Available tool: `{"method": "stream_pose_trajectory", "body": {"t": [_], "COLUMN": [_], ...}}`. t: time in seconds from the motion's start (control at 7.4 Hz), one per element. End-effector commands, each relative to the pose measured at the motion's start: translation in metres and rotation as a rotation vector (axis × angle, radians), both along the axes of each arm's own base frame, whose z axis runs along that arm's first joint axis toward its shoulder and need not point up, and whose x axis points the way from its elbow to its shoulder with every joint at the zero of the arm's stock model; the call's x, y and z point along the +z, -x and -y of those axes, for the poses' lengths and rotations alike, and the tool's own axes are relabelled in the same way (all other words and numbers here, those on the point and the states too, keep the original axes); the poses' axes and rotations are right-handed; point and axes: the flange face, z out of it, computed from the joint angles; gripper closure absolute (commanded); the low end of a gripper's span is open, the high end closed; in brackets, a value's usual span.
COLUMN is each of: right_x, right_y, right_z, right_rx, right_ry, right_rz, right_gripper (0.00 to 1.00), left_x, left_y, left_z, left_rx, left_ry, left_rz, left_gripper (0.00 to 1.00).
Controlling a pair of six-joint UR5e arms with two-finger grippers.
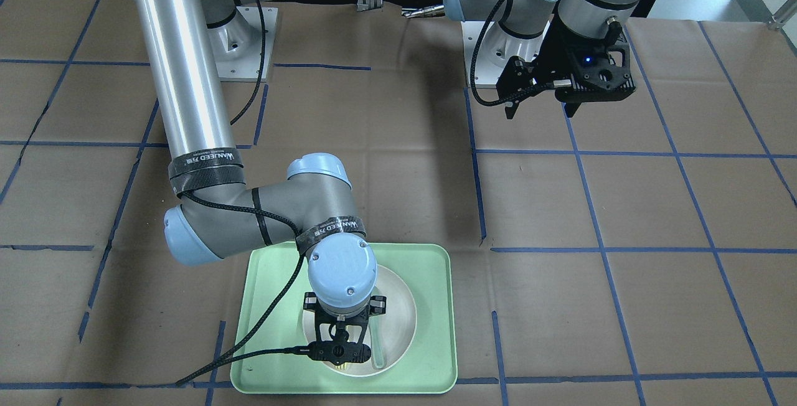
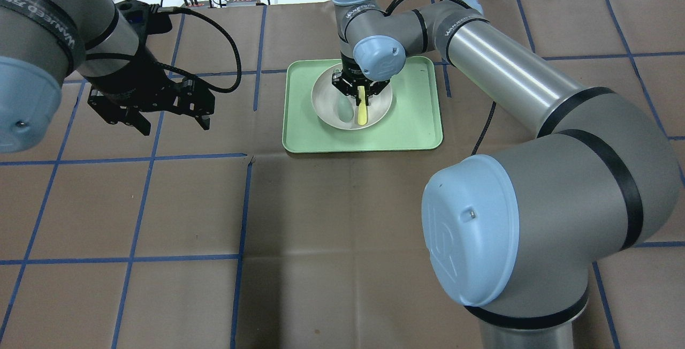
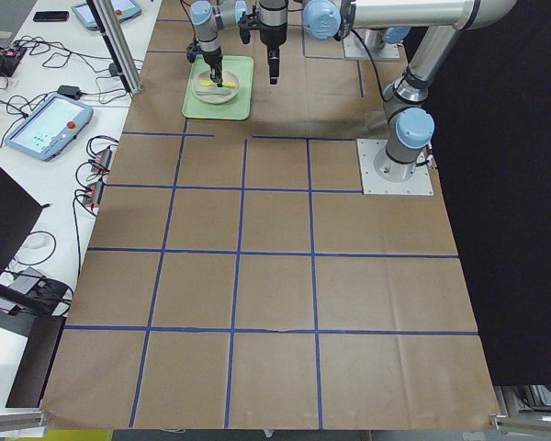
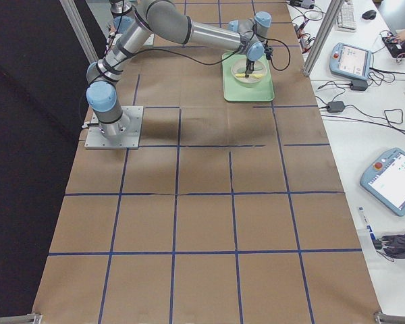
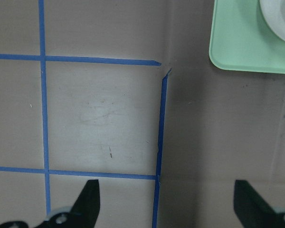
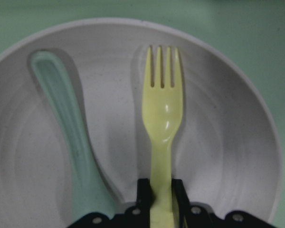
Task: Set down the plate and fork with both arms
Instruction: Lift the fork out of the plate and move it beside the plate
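The off-white plate [image 2: 327, 107] sits on the pale green tray [image 2: 412, 124]. My right gripper [image 2: 359, 91] is over the plate, shut on the handle of the pale yellow fork [image 6: 164, 114]. The fork lies low over the plate's inside [image 6: 228, 142], tines pointing away from the wrist; I cannot tell if it touches the plate. A grey-green spoon [image 6: 66, 123] lies in the plate beside the fork. My left gripper [image 2: 175, 127] is open and empty, above the brown table to the left of the tray. In the left wrist view its fingers [image 5: 88, 199] frame bare table.
The tray's corner [image 5: 237, 47] and a bit of plate rim show at the top right of the left wrist view. Blue tape lines [image 2: 246, 204] grid the brown table cover. The arm bases [image 1: 243, 45] stand at the robot's side of the table.
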Motion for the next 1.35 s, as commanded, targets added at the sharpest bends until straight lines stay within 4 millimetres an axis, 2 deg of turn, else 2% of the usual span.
{"method": "stream_pose_trajectory", "body": {"t": [0.0,0.27,0.41,0.95,1.22], "right_x": [0.03,0.08,0.082,0.074,0.046], "right_y": [0.001,0.005,0.015,0.101,0.127], "right_z": [0.002,-0.013,-0.016,-0.022,-0.015], "right_rx": [-0.001,-0.007,-0.005,0.009,-0.026], "right_ry": [0.031,0.041,0.031,-0.011,-0.008], "right_rz": [0.006,0.011,0.005,-0.028,-0.018], "right_gripper": [0.99,0.99,0.99,0.99,0.99], "left_x": [0.0,0.0,0.0,0.001,0.001], "left_y": [0.0,0.0,0.0,0.0,0.0], "left_z": [0.001,0.002,0.002,0.002,0.002], "left_rx": [-0.01,-0.007,-0.007,-0.01,-0.011], "left_ry": [0.004,0.01,0.01,0.013,0.013], "left_rz": [0.001,0.001,0.001,0.0,0.0], "left_gripper": [0.0,0.0,0.0,0.0,0.0]}}
